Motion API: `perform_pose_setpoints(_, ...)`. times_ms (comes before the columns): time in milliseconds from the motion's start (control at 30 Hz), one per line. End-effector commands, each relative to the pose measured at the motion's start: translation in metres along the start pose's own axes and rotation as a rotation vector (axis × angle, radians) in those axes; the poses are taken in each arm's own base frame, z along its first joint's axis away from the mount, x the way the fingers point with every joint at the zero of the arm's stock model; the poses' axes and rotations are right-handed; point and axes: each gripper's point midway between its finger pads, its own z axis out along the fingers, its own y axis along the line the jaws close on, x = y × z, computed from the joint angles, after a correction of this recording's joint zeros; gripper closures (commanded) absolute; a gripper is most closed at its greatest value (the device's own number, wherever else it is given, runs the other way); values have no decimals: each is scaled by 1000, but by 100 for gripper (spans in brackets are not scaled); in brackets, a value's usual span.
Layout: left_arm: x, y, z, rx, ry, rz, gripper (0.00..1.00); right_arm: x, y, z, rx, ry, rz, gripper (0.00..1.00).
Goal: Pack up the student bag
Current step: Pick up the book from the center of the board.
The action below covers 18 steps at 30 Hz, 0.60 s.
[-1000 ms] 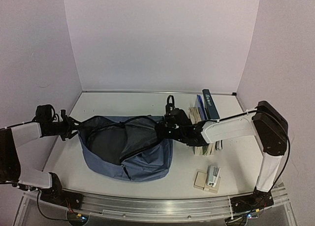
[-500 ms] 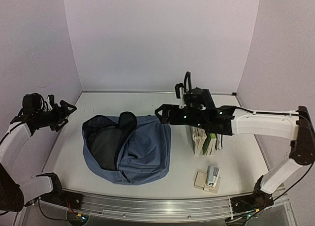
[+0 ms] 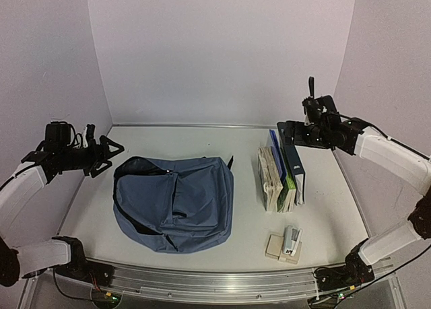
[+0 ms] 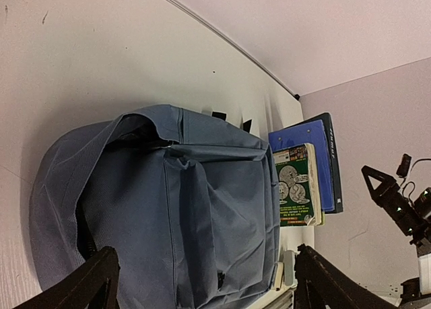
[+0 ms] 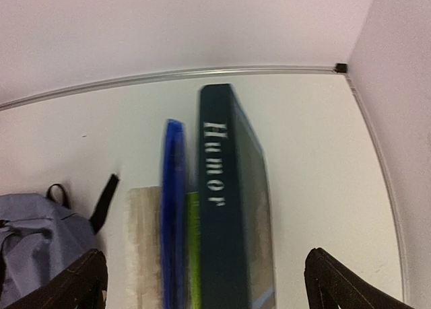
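Observation:
The student bag (image 3: 178, 204), slate-blue with a front zip pocket, lies flat on the table left of centre, its mouth gaping a little on the left side. In the left wrist view the student bag (image 4: 175, 208) fills the middle. My left gripper (image 3: 111, 154) hovers just left of the bag's top, open, with nothing between its fingers (image 4: 101, 279). My right gripper (image 3: 286, 130) is raised over the far end of a row of books (image 3: 283, 178), open and empty. Its view looks down on the dark "Humor" book (image 5: 225, 208) and a blue folder (image 5: 174, 208).
The books stand on edge right of the bag. A grey stapler (image 3: 291, 239) rests on a beige block (image 3: 275, 246) near the front right. The back wall and the right wall are close behind the right arm. A metal rail (image 3: 215, 282) runs along the near edge.
Both grippers have opened and let go of the bag's rim. The right arm swung back and right over the books, the left pulled away, and the bag has slumped flat.

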Motion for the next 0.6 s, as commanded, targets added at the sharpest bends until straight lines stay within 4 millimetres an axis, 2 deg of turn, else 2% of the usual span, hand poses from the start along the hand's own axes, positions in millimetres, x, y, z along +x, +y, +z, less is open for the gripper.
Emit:
perform_pose_setpoints(0, -6, -9, 1, 39, -21, 14, 10, 10, -34, 12, 67, 71, -53, 2)
perform_pose_setpoints(100, -3, -6, 0, 30, -16, 11, 9, 13, -42, 21, 77, 92, -55, 2)
perform_pose_setpoints(267, 2, -2, 1, 25, -7, 5, 8, 22, -36, 35, 50, 140, -83, 2)
perform_pose_setpoints(567, 4, 3, 5, 16, 3, 1, 7, 31, -37, 55, 66, 183, -102, 2)
